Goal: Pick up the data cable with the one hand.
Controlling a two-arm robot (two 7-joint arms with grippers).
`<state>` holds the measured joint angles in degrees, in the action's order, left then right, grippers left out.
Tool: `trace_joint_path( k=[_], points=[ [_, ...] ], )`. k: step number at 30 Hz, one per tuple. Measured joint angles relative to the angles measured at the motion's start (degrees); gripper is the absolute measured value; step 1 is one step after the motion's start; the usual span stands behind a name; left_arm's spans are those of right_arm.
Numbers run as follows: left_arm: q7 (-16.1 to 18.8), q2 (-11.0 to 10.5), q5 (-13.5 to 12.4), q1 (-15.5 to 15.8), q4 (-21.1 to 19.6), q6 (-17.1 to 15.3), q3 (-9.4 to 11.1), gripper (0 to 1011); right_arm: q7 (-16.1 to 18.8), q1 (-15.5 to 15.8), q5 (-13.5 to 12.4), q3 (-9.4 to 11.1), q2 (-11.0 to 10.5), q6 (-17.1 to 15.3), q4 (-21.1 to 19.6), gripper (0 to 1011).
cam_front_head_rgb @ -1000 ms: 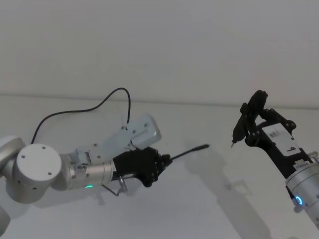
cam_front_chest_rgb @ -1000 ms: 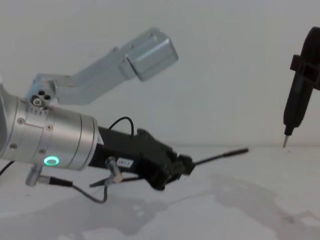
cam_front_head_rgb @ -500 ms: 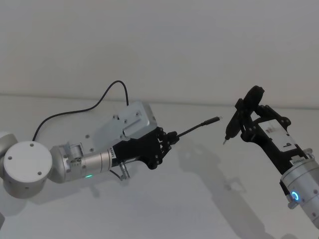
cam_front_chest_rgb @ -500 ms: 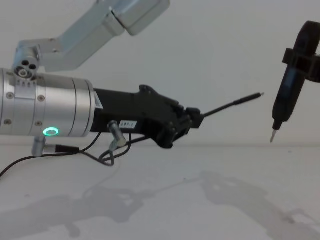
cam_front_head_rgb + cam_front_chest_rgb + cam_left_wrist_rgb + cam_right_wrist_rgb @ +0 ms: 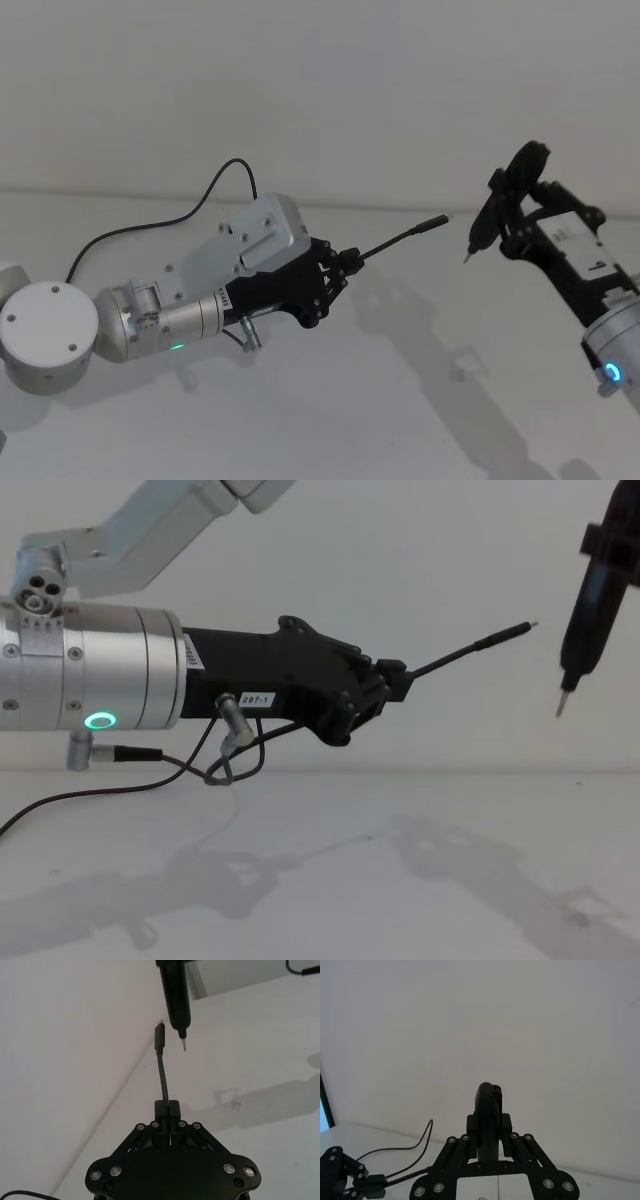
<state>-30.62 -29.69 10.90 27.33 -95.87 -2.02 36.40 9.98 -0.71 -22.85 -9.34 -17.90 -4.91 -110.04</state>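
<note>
Jutting from the left claw (image 5: 345,262), the data cable (image 5: 400,238) was held in the air well above the white desk (image 5: 400,400). That claw was clamped together on the cord a short way behind the plug (image 5: 434,223). The free stub ran straight out ahead of the fingertips, with its long axis climbing toward the right and the far side. From the chest the same stub (image 5: 470,650) showed as a rising line off the claw's nose (image 5: 395,675). The rest of the cord appeared to trail back past the arm toward the left, though where it ran could not be followed clearly.

The plug's metal end pointed at the slim black tool (image 5: 490,215), which the right claw (image 5: 515,235) gripped tightly on the right. From the left wrist the plug (image 5: 159,1037) sat just beside the tool's pin tip (image 5: 183,1045), apart and not touching.

The left arm was clearly the one in charge of the cable, so the pick-up looked as good as done. Any further move would turn on keeping the stub in line with the claw, since the unsupported length could droop or swing toward the pin.
</note>
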Motion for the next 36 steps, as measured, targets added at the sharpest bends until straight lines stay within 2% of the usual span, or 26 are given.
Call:
trace_joint_path(
  k=[13, 24, 36],
  points=[
    [0.2, 0.0, 0.0, -0.1, -0.3, 0.9, -0.3, 40, -0.1, 1.0, 0.2, 1.6, -1.2, -2.7, -5.2, 268],
    [0.3, 0.0, 0.0, -0.2, -0.4, 1.2, -0.4, 40, 0.8, 0.4, -1.1, 1.6, -1.4, -3.7, -6.4, 268],
    [0.3, 0.0, 0.0, -0.2, -0.4, 1.3, -0.5, 40, 1.5, -1.9, -2.0, 1.7, -2.1, -4.1, -6.8, 268]
  ],
)
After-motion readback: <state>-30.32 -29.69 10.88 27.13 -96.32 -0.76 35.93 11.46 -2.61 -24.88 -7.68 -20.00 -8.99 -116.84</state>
